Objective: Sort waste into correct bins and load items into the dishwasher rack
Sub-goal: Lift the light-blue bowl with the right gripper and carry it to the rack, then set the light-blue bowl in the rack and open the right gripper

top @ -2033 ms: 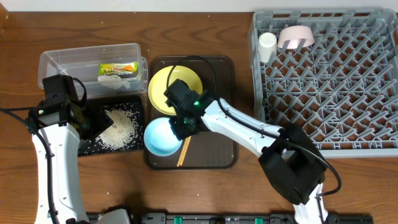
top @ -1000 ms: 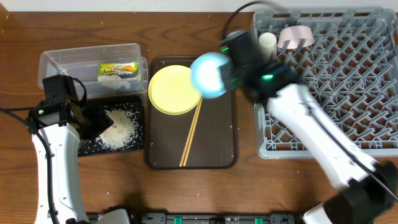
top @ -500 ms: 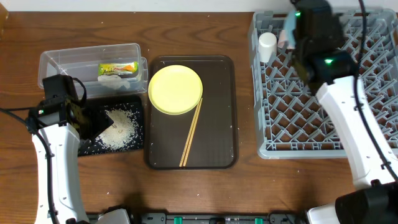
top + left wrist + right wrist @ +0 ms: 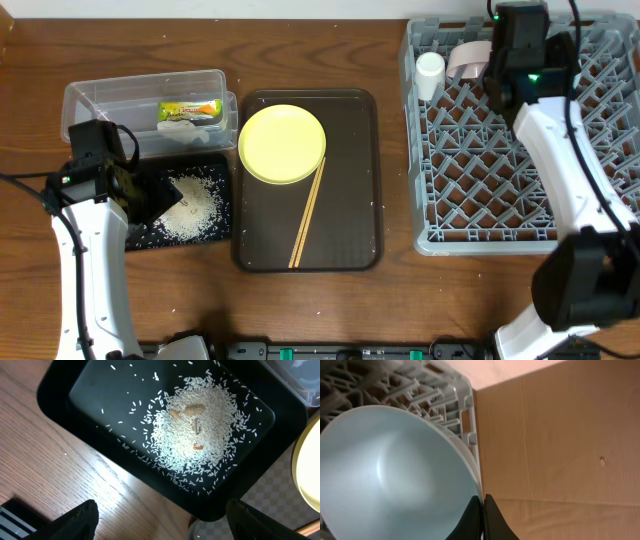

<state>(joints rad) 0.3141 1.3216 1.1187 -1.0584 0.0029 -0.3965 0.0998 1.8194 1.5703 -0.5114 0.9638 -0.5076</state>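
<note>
My right gripper point(image 4: 482, 505) is shut on the rim of the light blue bowl point(image 4: 395, 475), holding it on edge over the grey dishwasher rack point(image 4: 520, 150) at its far middle. In the overhead view the arm point(image 4: 505, 60) hides that bowl. The pinkish bowl point(image 4: 468, 58) and the white cup point(image 4: 430, 72) stand in the rack beside it. The yellow plate point(image 4: 282, 143) and the chopsticks point(image 4: 308, 215) lie on the brown tray point(image 4: 350, 200). My left gripper point(image 4: 170, 522) is open above the black tray point(image 4: 100, 390), which holds rice point(image 4: 195, 435). The snack wrapper point(image 4: 190, 108) and the tissue point(image 4: 180, 125) lie in the clear tub point(image 4: 100, 100).
The black tray point(image 4: 150, 235) sits in front of the clear tub, left of the brown tray. A few brownish bits lie among the rice. The plate's edge point(image 4: 311, 470) shows at the right of the left wrist view. A plain tan surface point(image 4: 560, 435) rises behind the rack.
My right arm lifted the light blue bowl off the brown tray and carried it right to the rack's far middle. The left arm has not moved.
</note>
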